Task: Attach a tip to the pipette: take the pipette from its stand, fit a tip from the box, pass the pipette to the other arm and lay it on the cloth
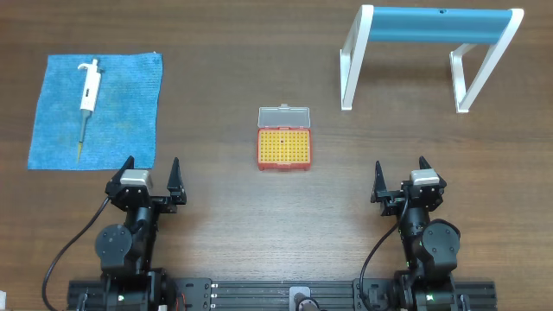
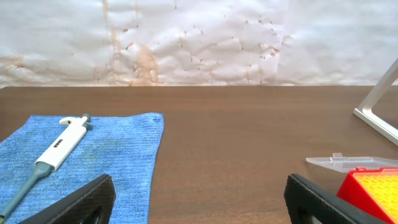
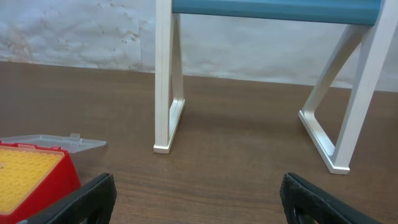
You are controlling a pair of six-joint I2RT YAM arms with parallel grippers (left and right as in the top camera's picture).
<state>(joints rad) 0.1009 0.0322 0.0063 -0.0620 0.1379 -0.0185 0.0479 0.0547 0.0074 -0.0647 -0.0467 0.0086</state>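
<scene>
Pipette [image 1: 89,86] on cloth [image 1: 130,104], tip toward left arm's base, left end effector [image 1: 152,164] spread, right end effector [image 1: 400,164] spread

White pipette [image 2: 62,145] lying on blue cloth [image 2: 124,155], its grey shaft slanting across the fabric; brown bench [image 2: 236,137], red tip box [image 2: 373,190] with yellow rack, clear lid [image 2: 342,162] open behind it; white stand leg [image 2: 376,106] beyond; left gripper [image 2: 199,190] with fingers spread wide

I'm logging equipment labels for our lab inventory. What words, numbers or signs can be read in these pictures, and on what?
No text can be read.
On the pipette: a small dark mark on the white body, too small to read.
On the tip box, stand and cloth: no print visible.
</scene>
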